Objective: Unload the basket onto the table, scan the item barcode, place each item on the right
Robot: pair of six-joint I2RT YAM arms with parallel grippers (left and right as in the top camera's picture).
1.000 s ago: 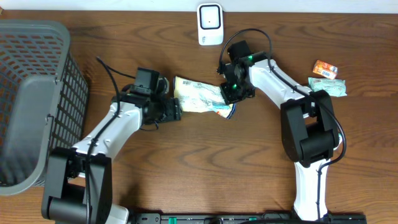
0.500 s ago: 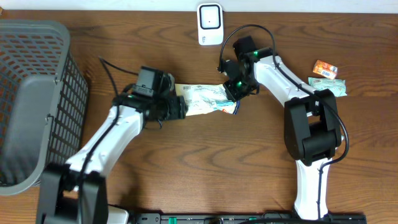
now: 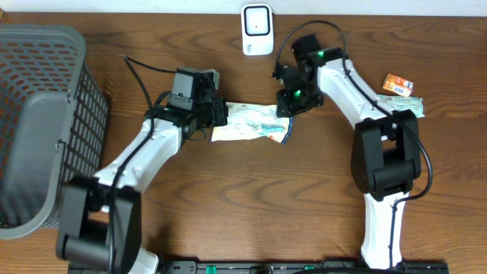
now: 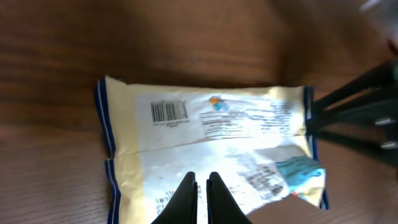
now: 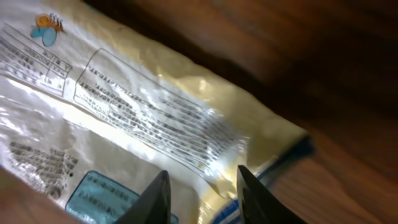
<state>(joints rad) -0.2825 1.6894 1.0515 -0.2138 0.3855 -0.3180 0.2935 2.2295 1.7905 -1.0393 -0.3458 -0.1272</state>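
Observation:
A pale yellow snack packet point(image 3: 251, 124) lies flat between my two arms on the wooden table. Its barcode point(image 4: 169, 111) faces up near the top left corner in the left wrist view. My left gripper point(image 3: 218, 116) is at the packet's left end, and its fingers point(image 4: 202, 186) are shut on nothing, above the packet. At the right end, my right gripper point(image 3: 287, 108) stands open; its fingers point(image 5: 202, 186) straddle the packet point(image 5: 124, 118) without pinching it. The white scanner point(image 3: 257, 29) stands at the table's far edge, above the packet.
A large grey mesh basket point(image 3: 38, 122) fills the left side. Two more small snack packs, one orange point(image 3: 397, 84) and one pale green point(image 3: 402, 105), lie at the right. The right arm's dark links point(image 4: 354, 118) show beside the packet in the left wrist view.
The left gripper closed above the packet's left end. The right gripper let go of the right end and opened. Both arms shifted slightly toward the scanner.

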